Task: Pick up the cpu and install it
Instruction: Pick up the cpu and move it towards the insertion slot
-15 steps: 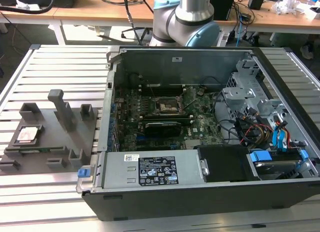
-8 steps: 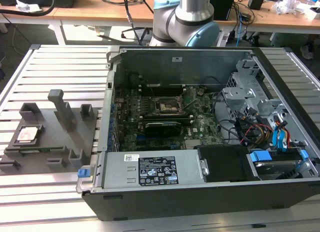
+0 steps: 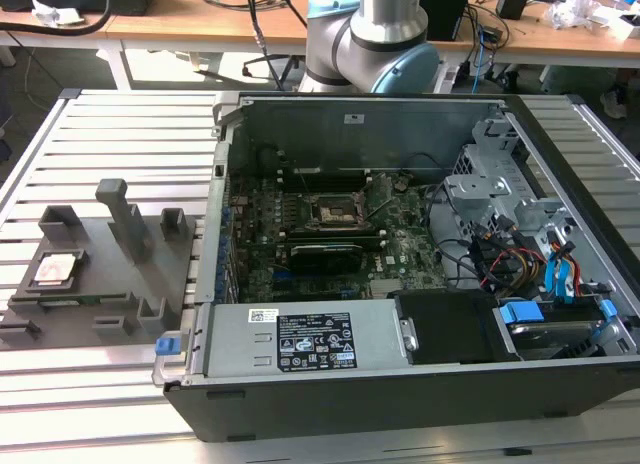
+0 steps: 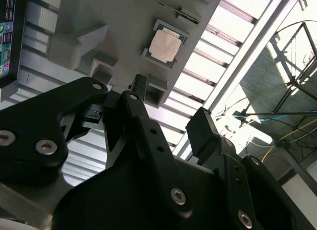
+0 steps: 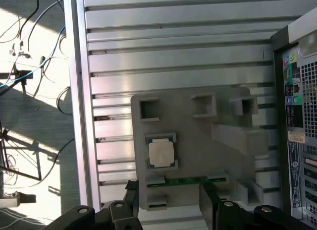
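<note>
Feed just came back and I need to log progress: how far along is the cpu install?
Done: nothing yet. The cpu lies in its pocket on the grey tray, beside the open computer case.
In hand: nothing. The gripper is open and empty, pointed at the tray in both wrist views.
Left: the pick, and seating it in the motherboard socket, where no silvery chip shows.
</note>
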Robot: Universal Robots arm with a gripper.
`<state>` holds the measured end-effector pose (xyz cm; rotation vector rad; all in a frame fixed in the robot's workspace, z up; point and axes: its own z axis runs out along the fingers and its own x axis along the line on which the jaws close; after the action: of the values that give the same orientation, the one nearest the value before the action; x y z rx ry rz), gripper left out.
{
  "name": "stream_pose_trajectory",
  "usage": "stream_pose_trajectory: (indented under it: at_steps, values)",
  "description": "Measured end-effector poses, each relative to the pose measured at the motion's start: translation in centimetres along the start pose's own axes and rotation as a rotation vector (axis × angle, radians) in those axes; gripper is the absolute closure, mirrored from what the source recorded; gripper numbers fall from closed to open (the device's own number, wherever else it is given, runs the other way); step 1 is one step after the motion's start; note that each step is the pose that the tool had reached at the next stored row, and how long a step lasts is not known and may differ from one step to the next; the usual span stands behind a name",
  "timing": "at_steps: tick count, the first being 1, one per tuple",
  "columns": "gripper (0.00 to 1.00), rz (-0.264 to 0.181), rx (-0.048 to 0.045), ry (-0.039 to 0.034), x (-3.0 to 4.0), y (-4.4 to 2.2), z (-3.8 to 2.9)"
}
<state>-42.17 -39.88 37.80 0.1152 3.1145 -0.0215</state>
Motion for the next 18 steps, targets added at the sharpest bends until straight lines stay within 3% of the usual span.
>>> stream_pose_trajectory:
  at_steps: [18]
  values:
    - [0.40,0.000,0.0001,0.0000,0.02,0.01,0.82]
